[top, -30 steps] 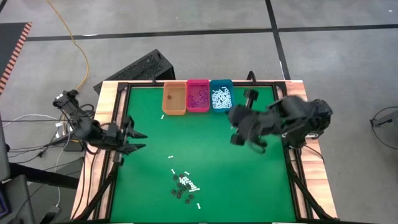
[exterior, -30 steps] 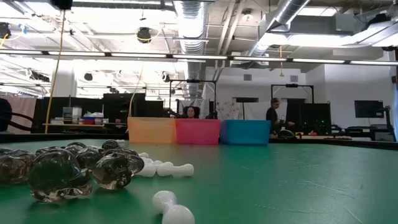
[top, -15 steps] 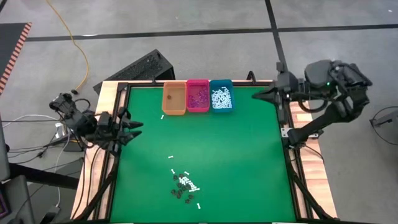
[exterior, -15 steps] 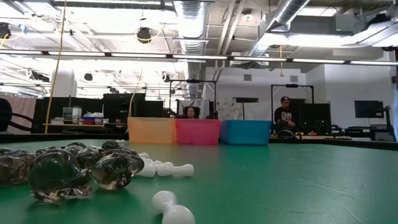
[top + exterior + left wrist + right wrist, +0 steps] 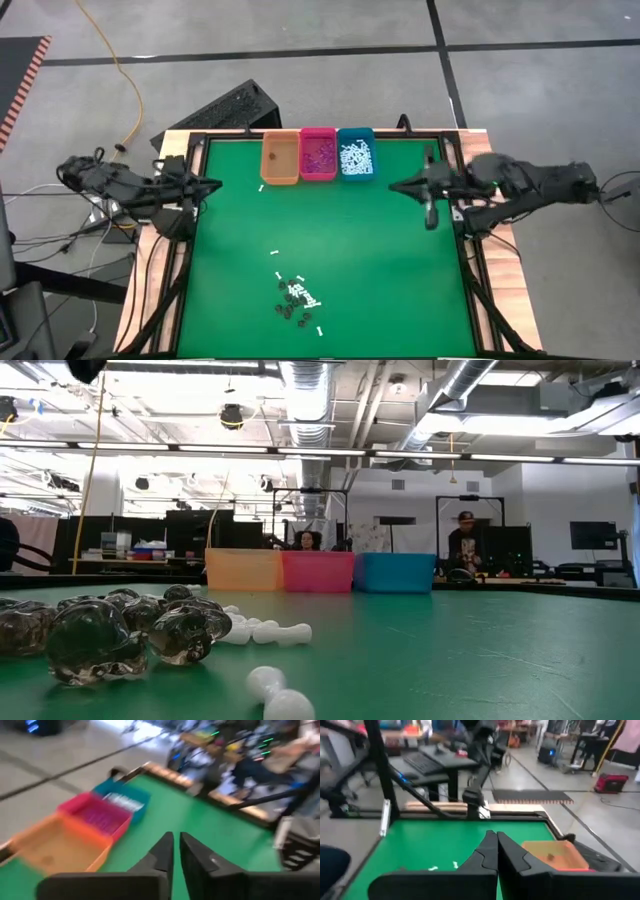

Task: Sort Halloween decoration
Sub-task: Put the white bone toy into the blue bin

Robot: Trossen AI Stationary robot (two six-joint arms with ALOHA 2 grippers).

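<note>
Two grippers, left gripper (image 5: 213, 183) and right gripper (image 5: 393, 187), both pinched closed, empty; low view misses them.

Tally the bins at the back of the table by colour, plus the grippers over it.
Orange bin: 1
Pink bin: 1
Teal bin: 1
Grippers: 2, left gripper at the left table edge, right gripper at the right side, both shut and empty
Total: 5
</note>
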